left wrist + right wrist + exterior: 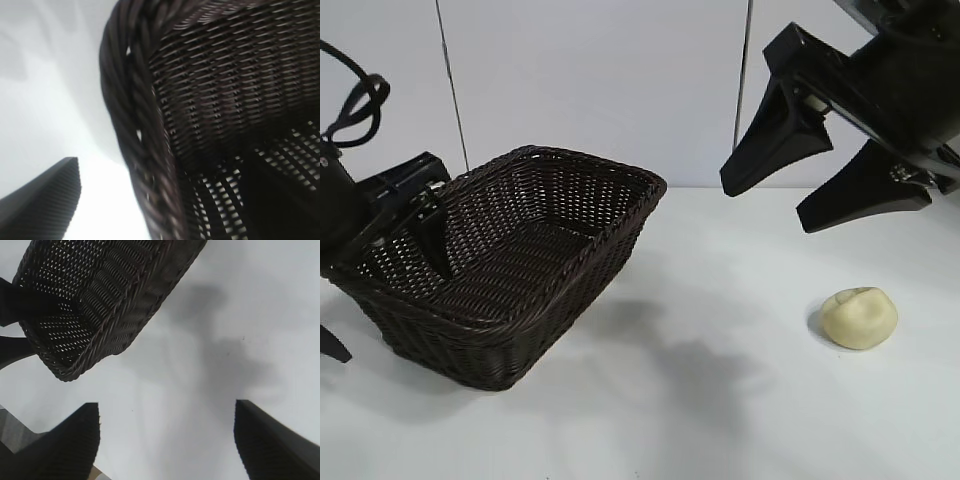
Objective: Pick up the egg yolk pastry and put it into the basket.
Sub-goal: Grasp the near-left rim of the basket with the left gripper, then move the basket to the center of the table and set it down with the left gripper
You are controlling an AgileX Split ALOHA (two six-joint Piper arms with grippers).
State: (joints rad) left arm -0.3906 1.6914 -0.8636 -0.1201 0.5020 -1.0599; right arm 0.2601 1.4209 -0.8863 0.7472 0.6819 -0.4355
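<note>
Straddling the basket (510, 260) wall, the left end effector (380, 290) is spread wide; the right end effector (810, 190) hovers released above bare tabletop.

White tabletop (720, 420), soft shadows; pale panelled wall (600, 80) behind, dark seams, possibly joints.

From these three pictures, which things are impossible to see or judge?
- The egg yolk pastry: shows only in the exterior view; both wrist views miss it.
- The left pincer: its outer finger is cut off by the exterior view's left edge, but the inner one is in plain view inside the basket.
- Whether that pincer touches the rim: the left wrist view is too close and blurred.
- The right pincer: open, its arm cut off at the top.
</note>
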